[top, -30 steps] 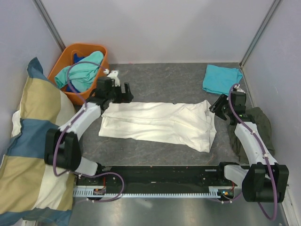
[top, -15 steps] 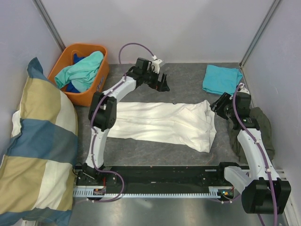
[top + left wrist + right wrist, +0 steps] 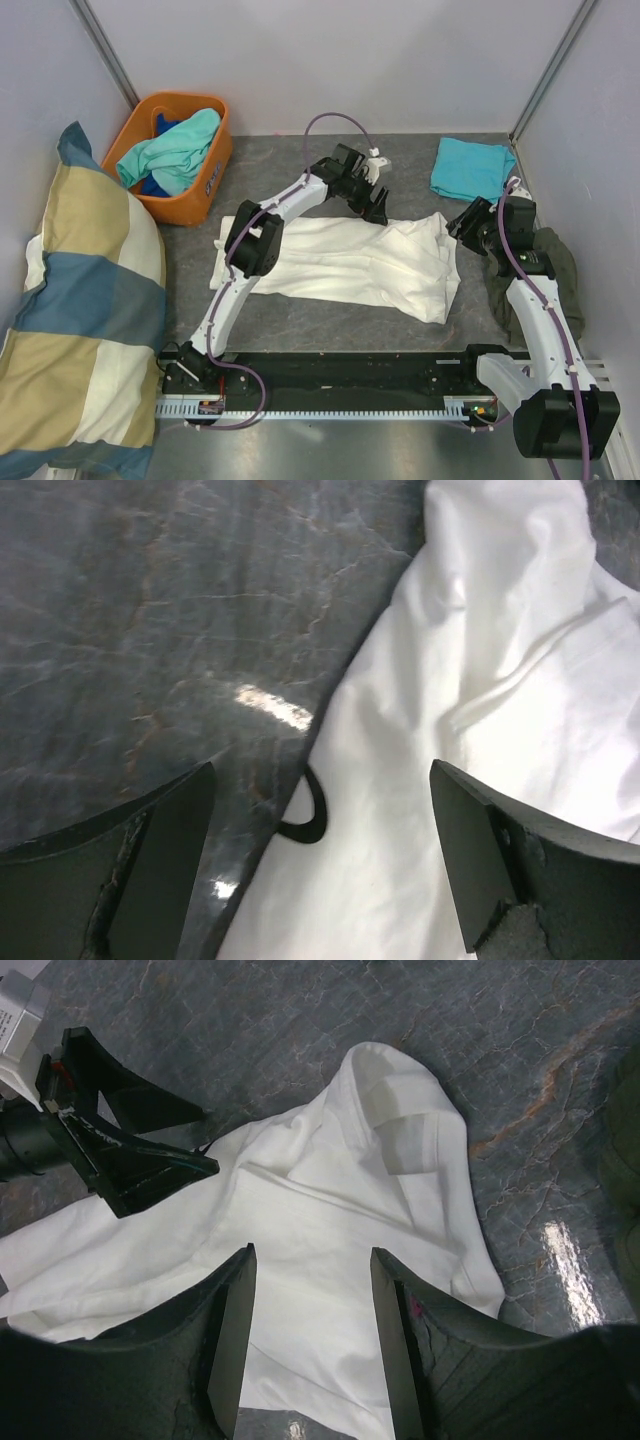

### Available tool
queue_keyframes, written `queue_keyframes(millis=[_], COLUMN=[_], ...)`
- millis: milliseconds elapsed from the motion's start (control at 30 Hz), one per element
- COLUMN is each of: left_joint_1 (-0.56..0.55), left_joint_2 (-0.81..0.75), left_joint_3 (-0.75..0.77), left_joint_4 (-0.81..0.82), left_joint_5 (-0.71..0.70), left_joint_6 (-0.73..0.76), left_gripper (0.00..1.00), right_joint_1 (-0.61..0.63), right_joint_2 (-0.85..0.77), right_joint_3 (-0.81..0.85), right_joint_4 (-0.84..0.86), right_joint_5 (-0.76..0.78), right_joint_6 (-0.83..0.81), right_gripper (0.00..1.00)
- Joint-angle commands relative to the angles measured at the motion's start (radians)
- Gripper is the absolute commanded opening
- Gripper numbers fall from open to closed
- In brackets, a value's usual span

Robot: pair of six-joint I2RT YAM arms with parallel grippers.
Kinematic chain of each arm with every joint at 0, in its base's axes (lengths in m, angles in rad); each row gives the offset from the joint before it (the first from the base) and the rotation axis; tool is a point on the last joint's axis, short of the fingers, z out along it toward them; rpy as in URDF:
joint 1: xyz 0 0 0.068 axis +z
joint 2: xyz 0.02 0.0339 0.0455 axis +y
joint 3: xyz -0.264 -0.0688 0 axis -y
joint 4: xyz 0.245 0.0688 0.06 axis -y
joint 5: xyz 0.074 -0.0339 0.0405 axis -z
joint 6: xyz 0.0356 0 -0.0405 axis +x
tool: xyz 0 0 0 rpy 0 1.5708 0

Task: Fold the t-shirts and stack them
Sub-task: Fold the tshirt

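Observation:
A cream-white t-shirt [image 3: 340, 262] lies folded into a long strip across the middle of the table. My left gripper [image 3: 378, 203] hangs open over the shirt's far edge, right of its middle. In the left wrist view that gripper [image 3: 320, 780] straddles the white cloth [image 3: 480, 680] where it meets the bare table, with nothing between the fingers. A small black loop [image 3: 308, 818] shows at that edge. My right gripper [image 3: 466, 222] is open above the shirt's right end [image 3: 330, 1210], also empty. A folded turquoise t-shirt [image 3: 470, 168] lies at the back right.
An orange basket [image 3: 208, 178] at the back left holds mint-green [image 3: 175, 150] and blue tees. The big yellow-and-blue checked pillow [image 3: 80, 300] leans at the left. A dark olive cloth [image 3: 555, 262] lies by the right wall. My left gripper [image 3: 130, 1160] shows in the right wrist view.
My left arm has swung from the shirt's left end by the basket across the back to the far edge right of the middle. The right gripper has shifted slightly and opened a little.

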Motion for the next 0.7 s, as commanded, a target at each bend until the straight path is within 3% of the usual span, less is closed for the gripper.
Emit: queue_keyframes(millis=[0,267,533,667], left_joint_1=[-0.043,-0.077,-0.086,-0.083], left_joint_2=[0.01,0.013,0.012,0.022], left_joint_3=[0.041,0.047,0.041,0.067], left_joint_4=[-0.032,-0.061,-0.087,-0.087], left_joint_5=[-0.012,-0.03,-0.047,-0.071], left_joint_6=[0.066,0.103,0.115,0.089], left_gripper=[0.93,0.75,0.04,0.02], right_joint_1=[0.003,0.003,0.003,0.003], right_joint_2=[-0.018,-0.021,-0.018,-0.019], right_joint_3=[0.04,0.038,0.029,0.021], right_joint_4=[-0.013,-0.014,-0.013,-0.014], right_joint_5=[-0.006,-0.006,0.002,0.005], right_joint_6=[-0.011,-0.01,-0.013,-0.016], right_gripper=[0.58,0.59,0.61,0.61])
